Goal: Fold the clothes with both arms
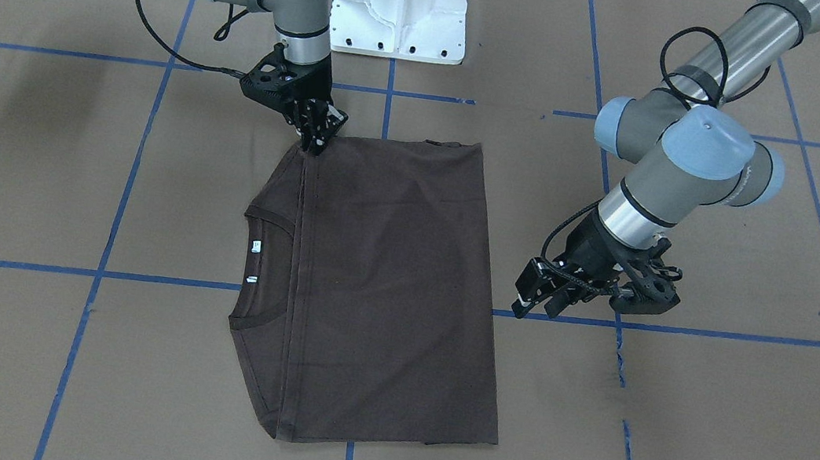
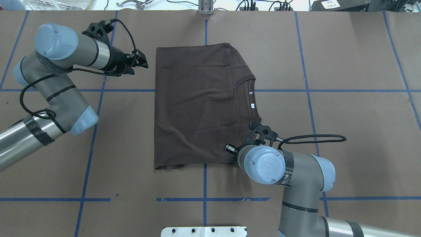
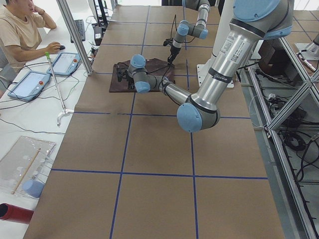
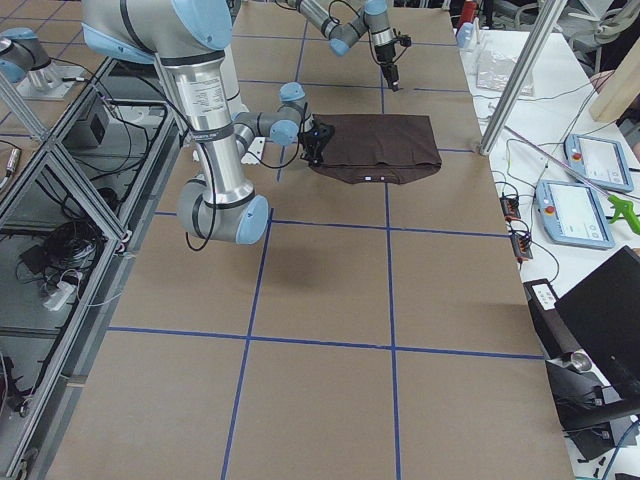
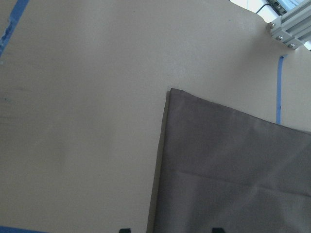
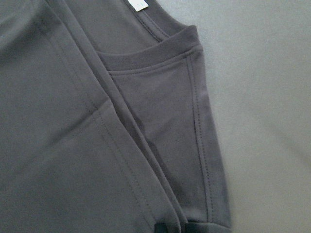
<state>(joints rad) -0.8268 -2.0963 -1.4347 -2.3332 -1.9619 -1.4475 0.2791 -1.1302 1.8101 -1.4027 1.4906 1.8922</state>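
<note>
Silver-grey arms — blue caps, black cables.

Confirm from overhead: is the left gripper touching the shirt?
No, the left gripper sits off the T-shirt, with a strip of bare brown table showing between its fingertips and the cloth's edge.

Overhead view: the right arm covers part of the right gripper. Wrist views: the lower edge cuts off the fingertips of the right gripper and left gripper. The folded T-shirt conceals its sleeves and chest.
</note>
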